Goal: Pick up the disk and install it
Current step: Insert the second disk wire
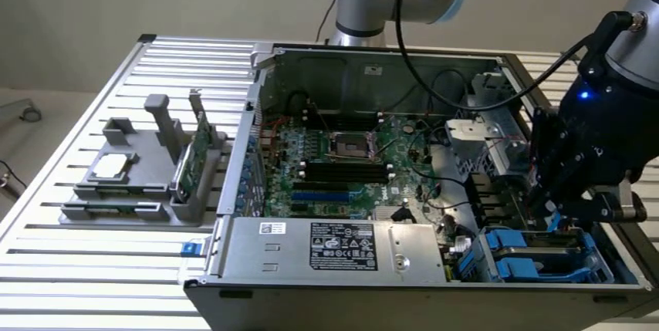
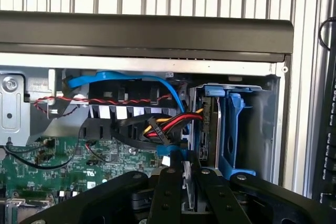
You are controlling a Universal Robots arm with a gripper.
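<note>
Gripper right up close, jaws pinched on the blue cable's end, hanging over the blue drive bay at the open computer case's corner.

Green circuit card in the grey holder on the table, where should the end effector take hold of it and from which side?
Take the card by its upper edge, coming down from above and pinching across its two thin flat faces. It stands on edge in the grey holder, whose slot walls flank its lower part, so the top edge looks like the freest part.
</note>
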